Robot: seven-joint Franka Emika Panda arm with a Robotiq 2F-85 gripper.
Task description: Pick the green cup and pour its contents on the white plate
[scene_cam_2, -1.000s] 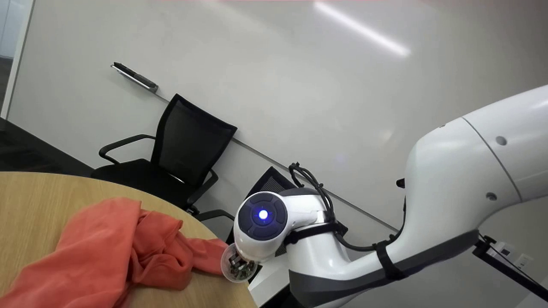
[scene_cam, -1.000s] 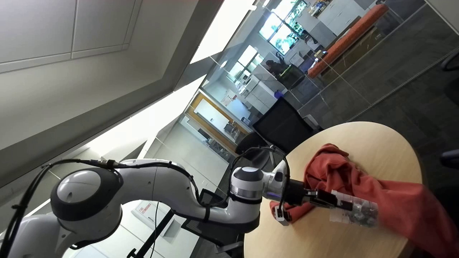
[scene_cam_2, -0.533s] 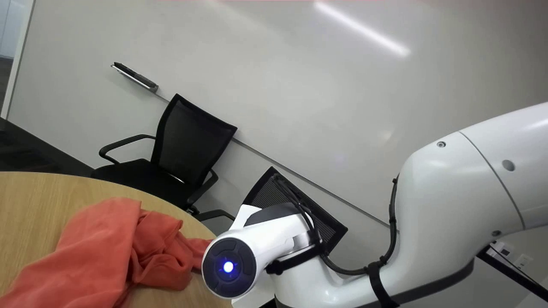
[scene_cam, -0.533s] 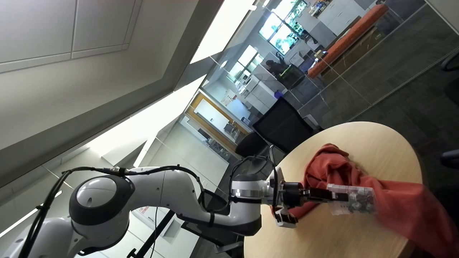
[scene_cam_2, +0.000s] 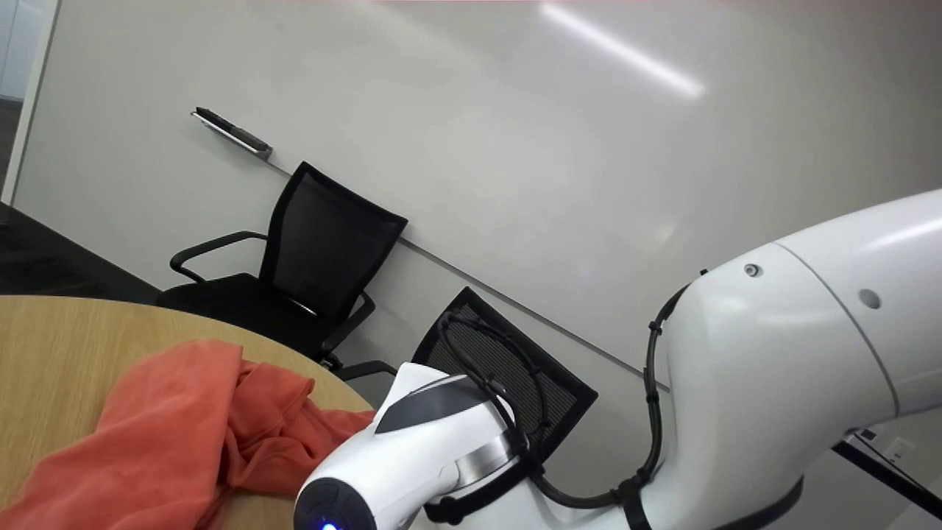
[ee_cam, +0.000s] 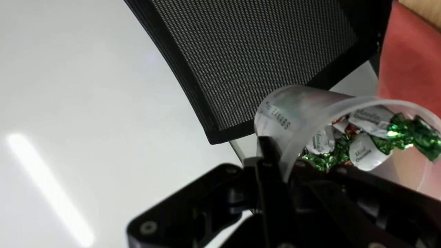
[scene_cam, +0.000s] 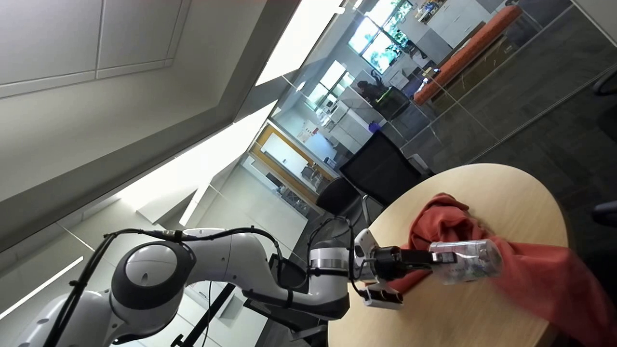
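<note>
My gripper [scene_cam: 450, 258] is shut on the wall of a clear plastic cup [scene_cam: 465, 262] and holds it off the table. The cup also shows in the wrist view [ee_cam: 293, 110], tipped, its mouth facing right, with the gripper [ee_cam: 272, 155] pinching its near rim. Several wrapped chocolates [ee_cam: 368, 151], white with green and some red foil, lie inside; one green wrapper end [ee_cam: 425, 137] reaches the rim. The cup and jaws are out of view in an exterior view where the arm's wrist [scene_cam_2: 412, 449] shows. No green cup and no white plate show.
A crumpled red cloth [scene_cam: 448, 221] lies on the round wooden table [scene_cam: 511, 193], beside and behind the cup. It also shows in an exterior view [scene_cam_2: 162, 434]. Black mesh chairs [scene_cam_2: 331, 250] stand at the table's edge, before a whiteboard [scene_cam_2: 515, 147].
The wrist has turned and the cup has rolled with it, shifting slightly up and left in an exterior view. In an exterior view the wrist moved down-left and the cup left sight.
</note>
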